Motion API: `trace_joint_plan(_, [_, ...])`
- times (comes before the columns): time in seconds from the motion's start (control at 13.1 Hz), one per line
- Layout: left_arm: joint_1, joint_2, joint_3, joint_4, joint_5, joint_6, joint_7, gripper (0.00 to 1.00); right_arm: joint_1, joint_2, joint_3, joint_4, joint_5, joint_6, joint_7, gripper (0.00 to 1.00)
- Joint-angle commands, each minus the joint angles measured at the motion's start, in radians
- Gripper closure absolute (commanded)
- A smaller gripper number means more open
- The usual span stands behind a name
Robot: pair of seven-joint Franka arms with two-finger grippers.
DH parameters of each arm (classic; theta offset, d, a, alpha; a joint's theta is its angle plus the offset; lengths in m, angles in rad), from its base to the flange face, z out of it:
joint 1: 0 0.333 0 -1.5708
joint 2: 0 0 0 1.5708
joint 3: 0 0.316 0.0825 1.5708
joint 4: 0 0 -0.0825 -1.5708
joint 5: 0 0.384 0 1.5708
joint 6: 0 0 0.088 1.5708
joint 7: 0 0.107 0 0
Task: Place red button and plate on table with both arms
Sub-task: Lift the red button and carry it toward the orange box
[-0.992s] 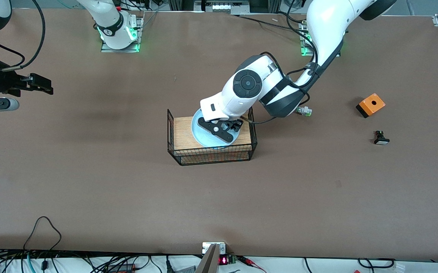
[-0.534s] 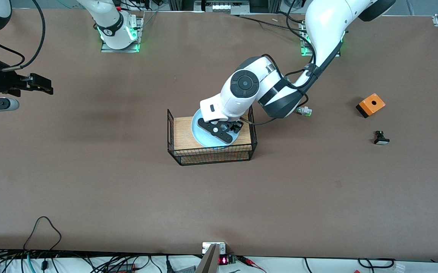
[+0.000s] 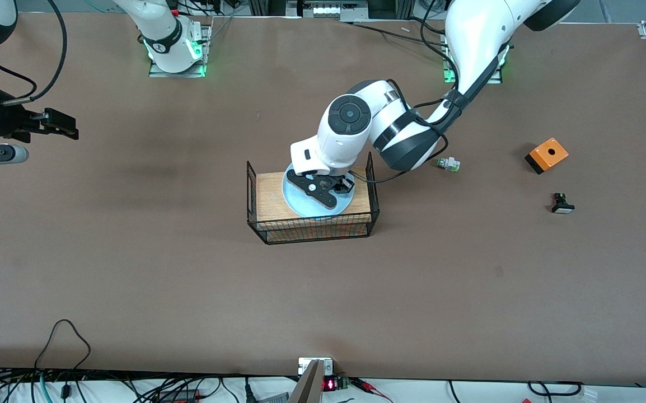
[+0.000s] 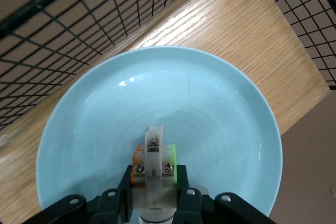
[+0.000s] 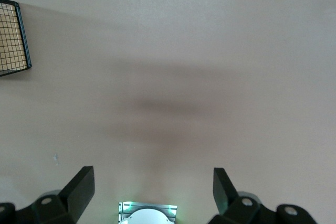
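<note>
The light blue plate [image 3: 302, 205] [image 4: 210, 98] lies on the wooden board of a wire rack in the middle of the brown table [image 3: 132, 268]. My left gripper [image 3: 318, 189] [image 4: 155, 174] hangs low over the plate's middle, shut on the red button [image 4: 155, 150]. The button is a small white block with two screws, a green side and an orange side; its red cap is hidden. My right gripper [image 3: 64, 125] [image 5: 152, 182] waits open over bare table at the right arm's end, with nothing between its fingers.
The black wire rack [image 3: 312, 229] holds a wooden board [image 3: 270, 196]. Toward the left arm's end lie a white piece with a silver-green end [image 3: 447, 164], an orange box [image 3: 547, 154] and a black button with a white cap [image 3: 562, 205].
My left gripper has shut on the red button over the plate, and its arm has moved slightly down. The right arm has not moved.
</note>
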Motion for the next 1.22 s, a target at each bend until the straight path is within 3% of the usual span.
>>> trace_joint_plan(0.0, [0.001,-0.016,0.007,0.020,0.026,-0.001,-0.014,1.00,0.000,0.011,0.004,0.026,-0.001,-0.020,0.006,0.00])
trace_joint_plan(0.31, [0.040,-0.130,-0.005,0.069,0.001,-0.149,-0.023,1.00,0.000,0.014,0.004,0.027,0.000,-0.021,0.006,0.00])
trace_joint_plan(0.53, [0.102,-0.234,-0.007,0.132,-0.065,-0.358,-0.017,1.00,0.037,0.013,0.006,0.027,0.002,-0.023,0.014,0.00])
trace_joint_plan(0.76, [0.239,-0.309,-0.008,0.173,-0.063,-0.553,0.060,1.00,0.094,0.013,0.006,0.056,0.032,-0.024,0.089,0.00])
trace_joint_plan(1.14, [0.576,-0.320,-0.007,0.172,-0.147,-0.587,0.254,1.00,0.117,0.013,0.004,0.056,0.127,-0.026,0.264,0.00])
